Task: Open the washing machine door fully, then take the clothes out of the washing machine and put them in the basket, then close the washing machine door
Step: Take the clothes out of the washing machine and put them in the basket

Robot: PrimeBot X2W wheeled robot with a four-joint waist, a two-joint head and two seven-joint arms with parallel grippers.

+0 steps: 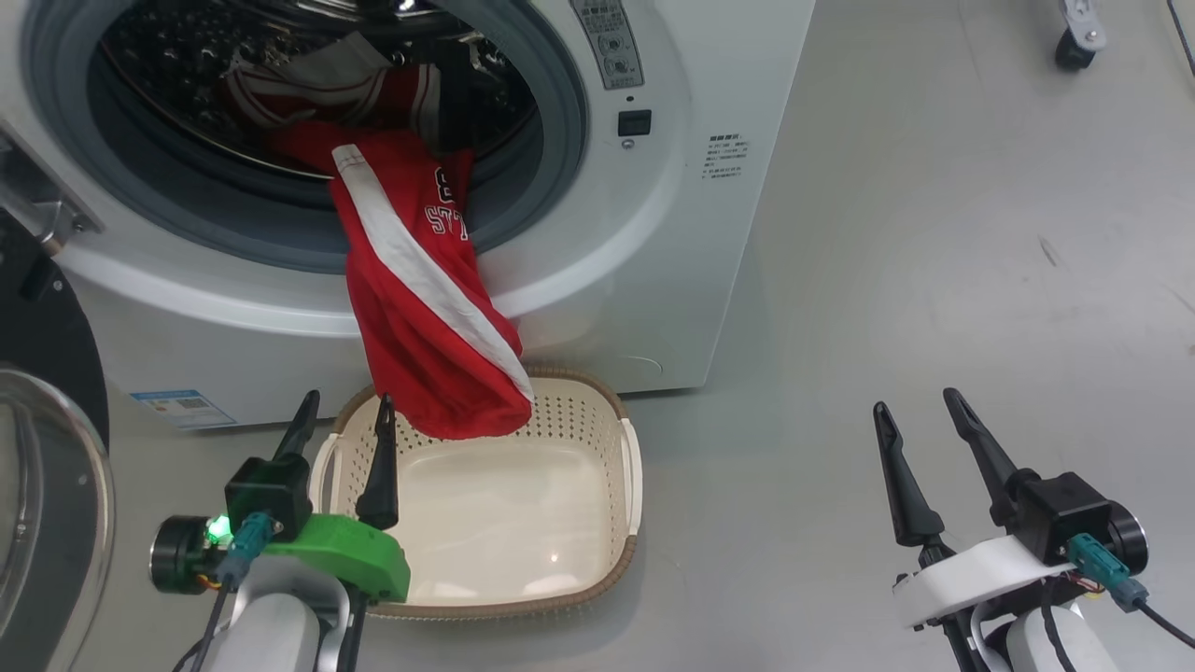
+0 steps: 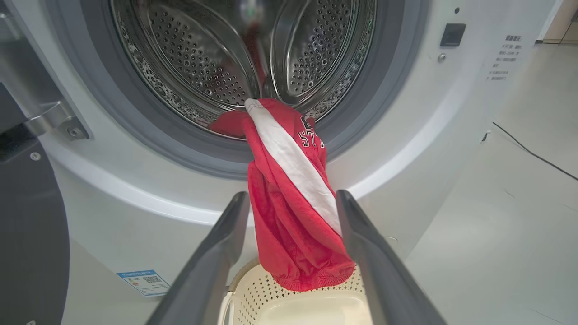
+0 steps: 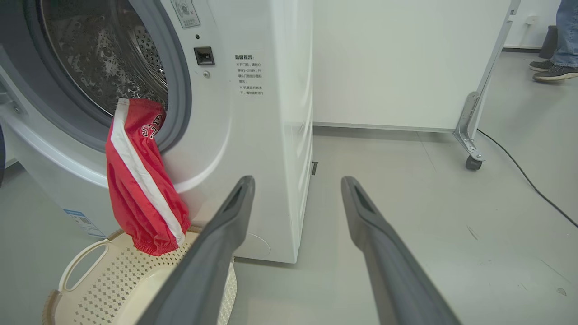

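The washing machine (image 1: 709, 280) stands with its door (image 1: 42, 485) swung open at the far left. A red garment with a white stripe (image 1: 420, 317) hangs from the drum over the grey gasket, its end dangling into the cream basket (image 1: 633, 485) on the floor. More red and white clothes (image 1: 327, 89) lie inside the drum. My left gripper (image 1: 345, 403) is open at the basket's left rim, just short of the hanging garment (image 2: 293, 203) and holding nothing. Off to the right, above bare floor, my right gripper (image 1: 916, 403) is open and empty.
In the right wrist view a white panel on casters (image 3: 472, 135) stands behind the machine (image 3: 271, 158), a cable (image 3: 528, 180) runs across the floor and a person's feet (image 3: 553, 70) show at the far right. Grey floor stretches to the right of the basket (image 3: 90, 289).
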